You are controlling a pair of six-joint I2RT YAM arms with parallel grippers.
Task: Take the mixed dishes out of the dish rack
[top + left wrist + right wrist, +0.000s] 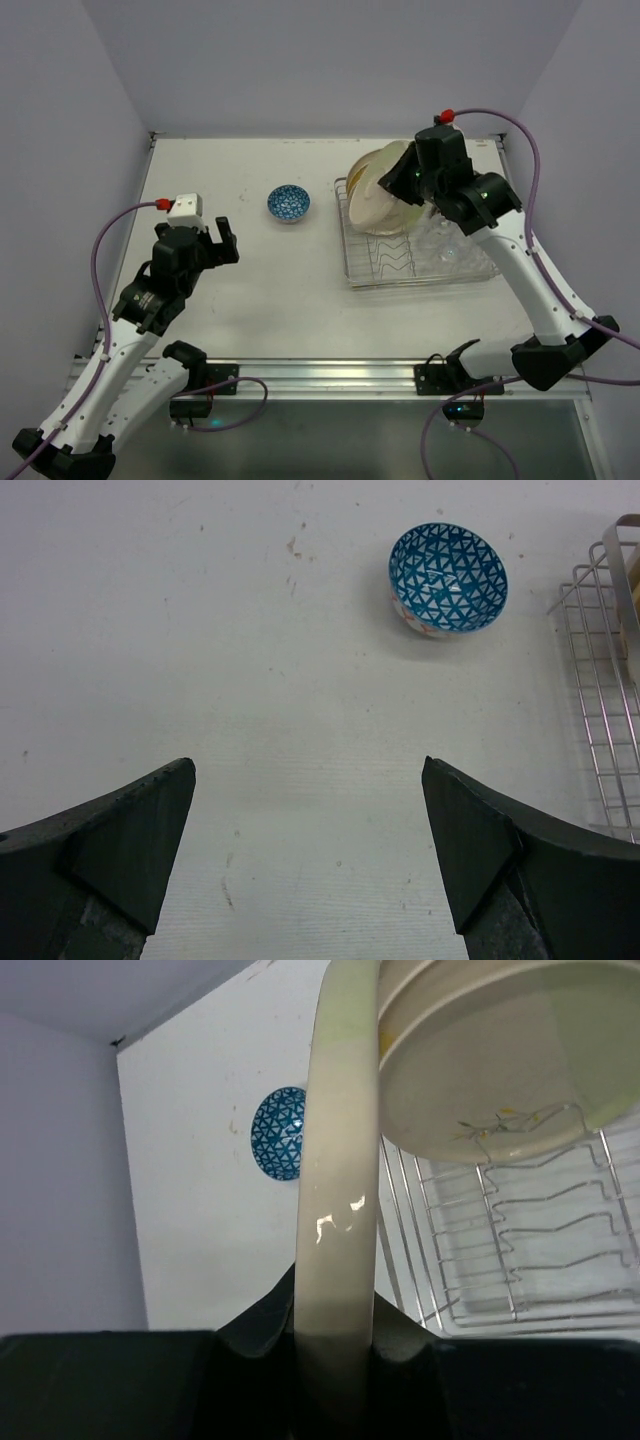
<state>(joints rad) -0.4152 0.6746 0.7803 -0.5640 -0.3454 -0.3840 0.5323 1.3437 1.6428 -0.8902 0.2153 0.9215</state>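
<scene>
**Asker:** Where are the two arms in the overhead view?

**Describer:** The left gripper (pixel 207 236) hangs over the bare left part of the white table (pixel 270 290), well apart from the dishes. The right gripper (pixel 408 182) reaches over the far left corner of the dish rack (pixel 362 272), a silver wire basket on the right side of the table.

**Asker:** What are the fingers doing?

**Describer:** The left wrist camera shows the left gripper's two dark fingers spread wide, with only table between them. In the right wrist camera, the right gripper's fingers are clamped on the rim of a cream plate (pixel 338 1160), which is seen edge-on and standing nearly upright.

**Asker:** Where are the other dishes?

**Describer:** A second plate (pixel 500 1060), cream with a small sprig mark, sits just behind the gripped one. Its lower edge is against the zigzag dividers (pixel 540 1230) inside the rack. From above, both plates lean together at the rack's far left end. Clear glass tumblers (pixel 450 245) stand in the right half of the rack, too blurred to count. The small blue-patterned bowl (pixel 288 203) stands upright on the table just left of the rack, apart from it, ahead of the left gripper and to its right
</scene>
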